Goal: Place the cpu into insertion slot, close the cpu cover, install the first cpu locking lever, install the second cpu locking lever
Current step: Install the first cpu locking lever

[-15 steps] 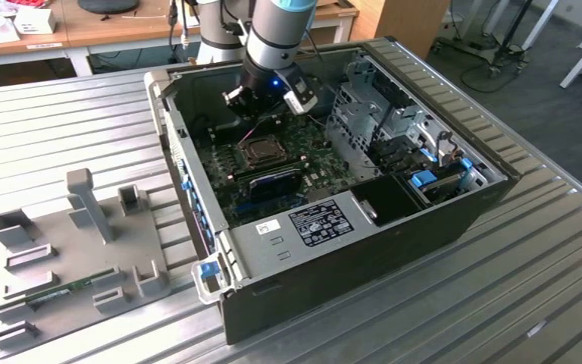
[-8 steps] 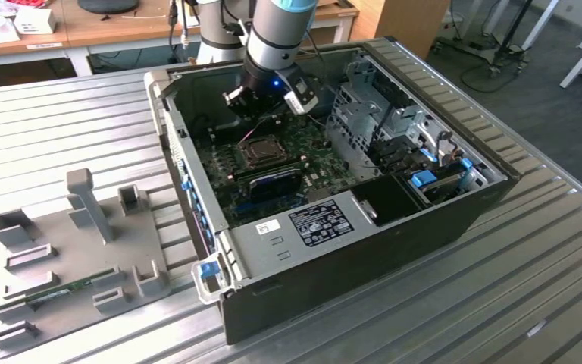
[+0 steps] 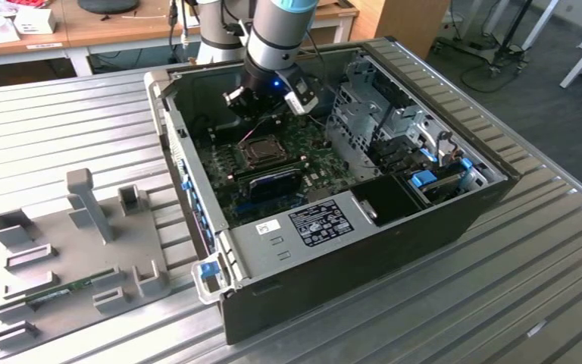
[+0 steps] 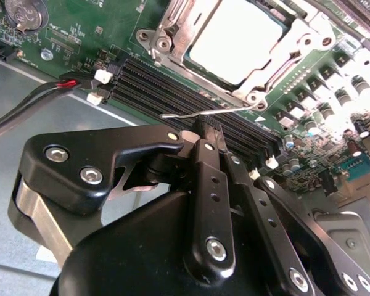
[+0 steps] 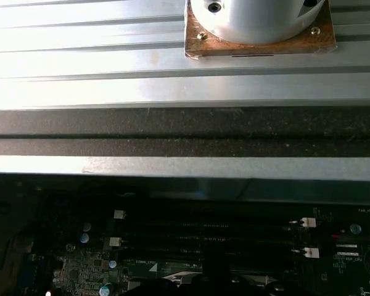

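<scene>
The black two-finger gripper [image 4: 203, 128], fingers drawn together, hovers just beside a thin silvery wire locking lever [image 4: 185, 115] that lies over the long black memory slots [image 4: 154, 83] (contact cannot be told). The small square silvery-topped cpu [image 4: 234, 43] sits in the dark metal-rimmed insertion slot [image 3: 240, 155], the thin silvery cpu cover frame [image 4: 172, 28] lying around it. In the exterior view the gripper stands at 12 o'clock from that slot, inside the open black computer case [image 3: 473, 220].

The black jointed tool [image 4: 205, 128] has its tip just beside a thin silvery wire lever [image 4: 185, 115], over long black memory slots [image 4: 166, 80]. Beyond, the silvery-grey square cpu [image 4: 234, 37] lies framed by the silvery metal cpu cover [image 4: 172, 28].
</scene>
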{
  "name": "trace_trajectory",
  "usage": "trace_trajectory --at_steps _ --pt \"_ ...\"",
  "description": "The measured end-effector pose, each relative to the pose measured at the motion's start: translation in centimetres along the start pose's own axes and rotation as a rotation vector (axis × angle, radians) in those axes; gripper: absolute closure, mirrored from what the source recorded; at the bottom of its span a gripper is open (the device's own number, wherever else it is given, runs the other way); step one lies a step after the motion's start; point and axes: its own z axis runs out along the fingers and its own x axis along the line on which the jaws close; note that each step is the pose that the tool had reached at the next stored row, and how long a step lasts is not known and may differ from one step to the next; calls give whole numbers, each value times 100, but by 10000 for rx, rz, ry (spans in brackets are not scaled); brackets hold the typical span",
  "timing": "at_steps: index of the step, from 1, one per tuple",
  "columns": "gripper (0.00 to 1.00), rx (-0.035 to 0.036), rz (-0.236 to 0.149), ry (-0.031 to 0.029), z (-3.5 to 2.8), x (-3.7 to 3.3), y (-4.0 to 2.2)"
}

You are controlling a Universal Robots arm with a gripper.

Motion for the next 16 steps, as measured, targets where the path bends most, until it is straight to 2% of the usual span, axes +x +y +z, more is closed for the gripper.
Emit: trace_trajectory --at_steps 9,16 --pt "89 1 1 0 23 -43 -11" --pt "89 0 1 0 70 -52 -28"
